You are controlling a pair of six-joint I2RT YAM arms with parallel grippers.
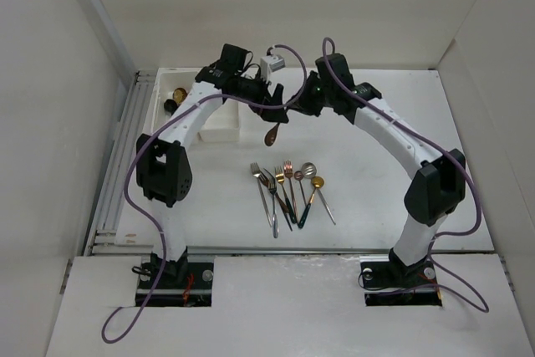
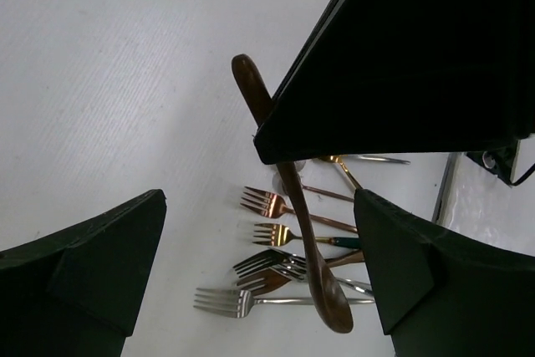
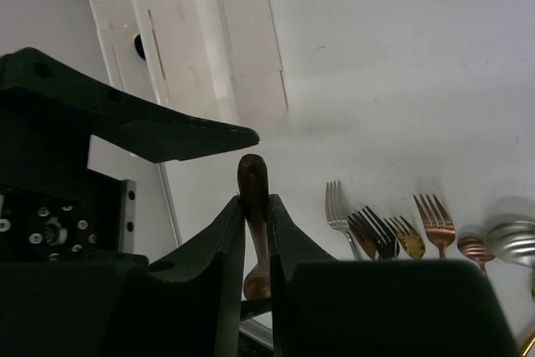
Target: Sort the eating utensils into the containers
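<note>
A brown spoon (image 3: 252, 177) is hanging bowl-down above the table (image 1: 376, 148), its handle pinched between the closed fingers of the right claw (image 3: 255, 200). The left claw (image 2: 259, 196) is gaping wide beside it, gripping nothing. The other forks and spoons (image 1: 288, 190) are lying fanned out nearer the bases than both claws. The white bins (image 3: 201, 31) are sitting to the right claw's left.

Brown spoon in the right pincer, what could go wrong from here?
The right pincer grips the brown spoon only near its handle end, bowl dangling, so it may swing or slip and fall short of the white bins. The left pincer sits open very close by; the two could collide.
</note>
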